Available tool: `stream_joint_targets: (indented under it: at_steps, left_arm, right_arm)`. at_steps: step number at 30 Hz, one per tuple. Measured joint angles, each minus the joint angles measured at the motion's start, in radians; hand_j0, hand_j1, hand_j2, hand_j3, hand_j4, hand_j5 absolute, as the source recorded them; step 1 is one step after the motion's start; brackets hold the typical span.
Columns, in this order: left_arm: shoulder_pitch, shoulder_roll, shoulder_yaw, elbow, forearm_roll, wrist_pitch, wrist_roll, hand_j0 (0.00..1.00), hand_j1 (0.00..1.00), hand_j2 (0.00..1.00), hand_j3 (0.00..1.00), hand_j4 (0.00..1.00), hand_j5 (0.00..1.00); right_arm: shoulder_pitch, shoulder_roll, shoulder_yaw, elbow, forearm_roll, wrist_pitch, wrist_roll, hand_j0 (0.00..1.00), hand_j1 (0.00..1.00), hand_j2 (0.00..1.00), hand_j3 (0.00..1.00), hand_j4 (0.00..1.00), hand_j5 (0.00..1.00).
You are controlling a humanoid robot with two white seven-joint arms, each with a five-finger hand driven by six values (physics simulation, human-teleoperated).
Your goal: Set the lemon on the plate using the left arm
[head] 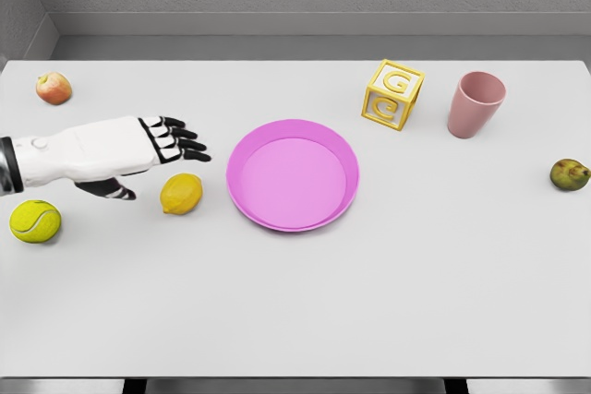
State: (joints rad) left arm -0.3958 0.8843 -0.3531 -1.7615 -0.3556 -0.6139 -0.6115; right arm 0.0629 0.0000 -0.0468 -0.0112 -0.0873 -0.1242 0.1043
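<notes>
1. My left hand (152, 149) reached in from the left, its fingers (185, 140) spread and holding nothing.
2. The lemon (182, 194) lay on the counter (369, 302), just below my fingertips and beside my thumb, not gripped.
3. The pink plate (293, 174) sat near the lemon's right side, apart from it.
4. Also on the counter: tennis ball (35, 221), apple (54, 88), yellow letter block (392, 94), pink cup (476, 104), pear (570, 174).
</notes>
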Motion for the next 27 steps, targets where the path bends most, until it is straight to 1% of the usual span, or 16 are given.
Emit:
stream_joint_targets:
  at_steps: [3, 14, 21, 27]
  left_arm:
    - [-0.009, 0.003, -0.016, 0.000, -0.008, 0.000, 0.000, 1.00, 1.00, 1.00, 1.00, 1.00, 1.00]
    - [-0.009, 0.002, -0.083, 0.000, -0.058, 0.000, 0.000, 1.00, 1.00, 1.00, 1.00, 1.00, 1.00]
    - [-0.014, 0.001, -0.091, 0.000, -0.084, 0.000, 0.000, 1.00, 1.00, 1.00, 1.00, 1.00, 1.00]
    - [-0.014, -0.003, -0.092, 0.004, -0.125, 0.000, 0.000, 1.00, 1.00, 1.00, 1.00, 1.00, 1.00]
  right_arm:
    - [0.000, 0.000, 0.000, 0.000, 0.000, 0.000, 0.000, 1.00, 1.00, 1.00, 1.00, 1.00, 1.00]
    - [0.000, 0.000, 0.000, 0.000, 0.000, 0.000, 0.000, 1.00, 1.00, 1.00, 1.00, 1.00, 1.00]
    - [0.000, 0.000, 0.000, 0.000, 0.000, 0.000, 0.000, 1.00, 1.00, 1.00, 1.00, 1.00, 1.00]
    - [0.000, 0.000, 0.000, 0.000, 0.000, 0.000, 0.000, 1.00, 1.00, 1.00, 1.00, 1.00, 1.00]
